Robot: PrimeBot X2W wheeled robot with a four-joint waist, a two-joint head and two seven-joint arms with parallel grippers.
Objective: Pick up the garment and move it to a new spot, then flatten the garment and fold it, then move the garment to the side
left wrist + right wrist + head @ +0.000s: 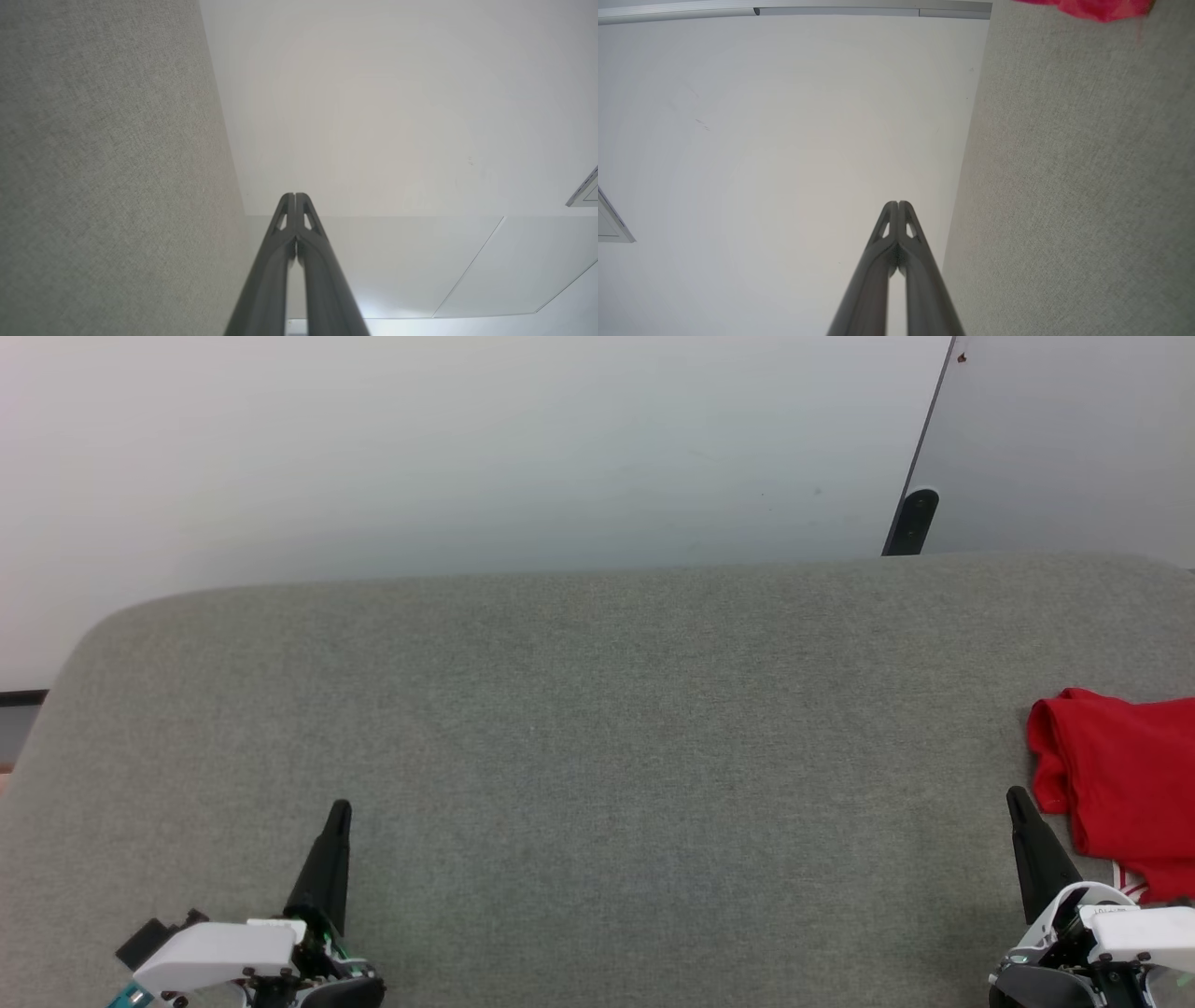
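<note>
Fabric judged light and limp. It should sag from any single pinch, has no stiffness to keep a shape, and carries little risk of damage. Likeliest hold is the rolled fold along the left side of the garment (1120,775), where stacked layers give thin fingertips something to bite. Two holds set apart should stop it bunching.

Look: bright red, matte, gathered in a loose folded heap with soft rounded edges. A sliver of white stripe trim shows at its lower edge. No logo patch can be made out.

Position: far right of the grey cloth-covered surface (597,728), cut off by the frame edge. It lies just beside the right gripper (1013,795) and well apart from the left gripper (341,807). The right wrist view catches a blurred red corner at the top.

Pincers: both pressed fully together, tips meeting, nothing between them.
</note>
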